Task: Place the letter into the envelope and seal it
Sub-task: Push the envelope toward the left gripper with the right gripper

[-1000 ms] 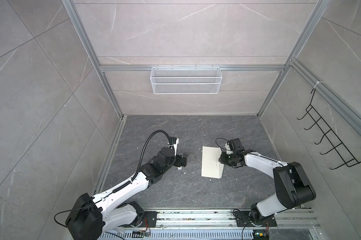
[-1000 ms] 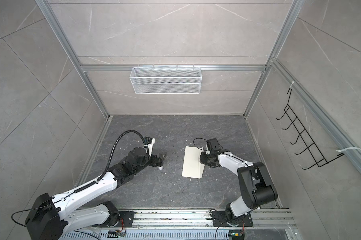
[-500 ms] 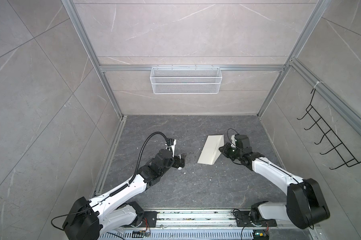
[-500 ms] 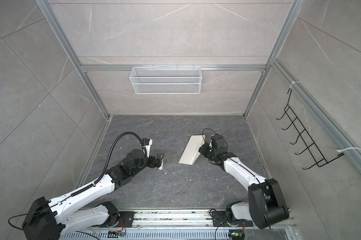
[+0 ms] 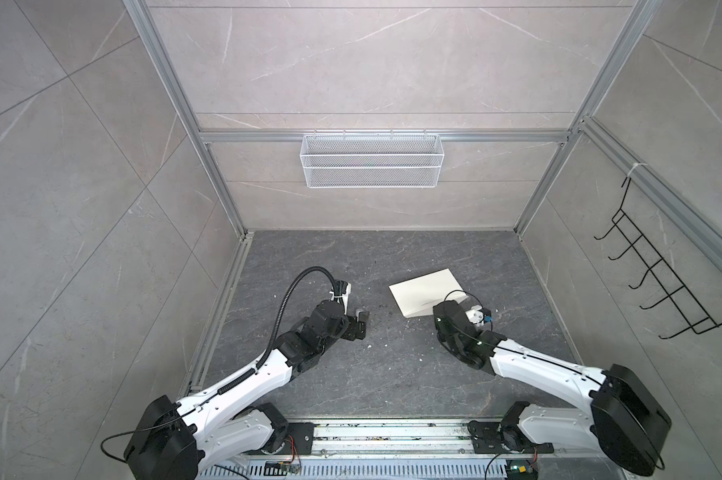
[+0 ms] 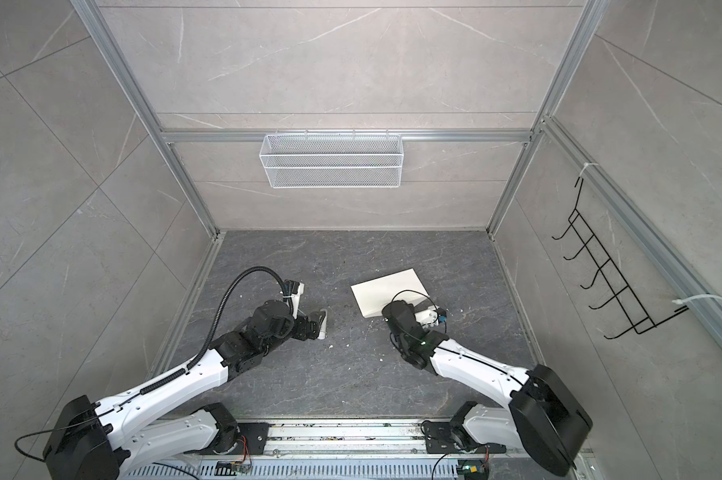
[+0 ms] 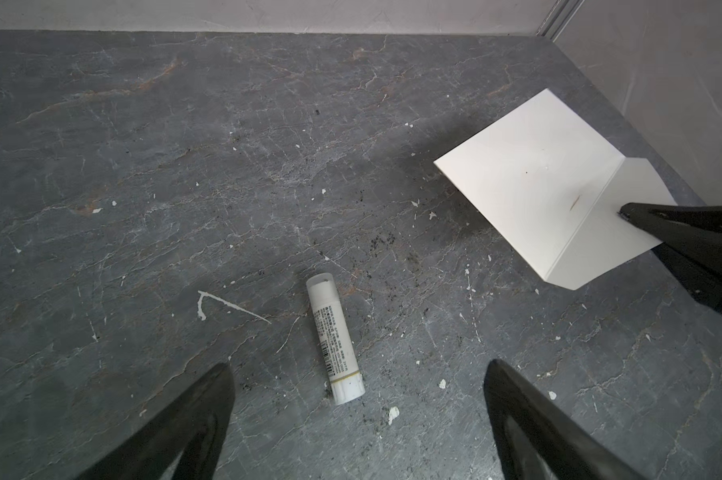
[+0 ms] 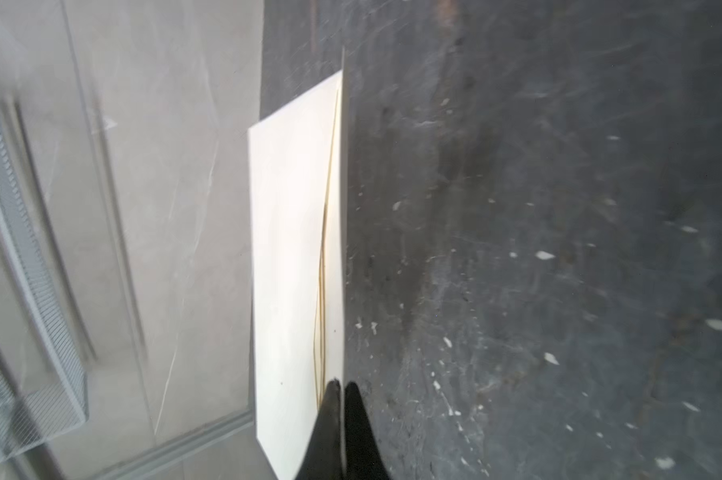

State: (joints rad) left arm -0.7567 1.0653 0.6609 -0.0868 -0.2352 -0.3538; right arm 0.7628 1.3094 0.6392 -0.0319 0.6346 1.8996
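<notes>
Cream envelope (image 7: pixel 530 174) hangs tilted over the table (image 7: pixel 143 166), its flap pinched in the right pincer (image 8: pixel 337 386); the letter (image 8: pixel 324 249) shows a tan edge inside. Sealing seems in hand: the left pincer (image 7: pixel 358 363), spread above the glue stick (image 7: pixel 334 336), likely needs to close on it.

Envelope (image 7: pixel 530 174): matt cream paper, smooth, one sharp crease, small brown smear. Tube (image 7: pixel 336 340): smooth white plastic, slight sheen, printed label. Table (image 7: pixel 164 166): dark grey stone look, veined, matt, gritty with white flecks. My left fingers (image 7: pixel 184 432) and right fingers (image 8: pixel 330 436): matt black plastic. My arm shells (image 5: pixel 247 378): glossy white plastic. Walls (image 5: pixel 351 62): smooth pale marbled tile, low sheen. Frame (image 5: pixel 376 136): brushed metal. Basket (image 5: pixel 372 166): white wire mesh. Rack (image 5: pixel 662 261): black wire.
</notes>
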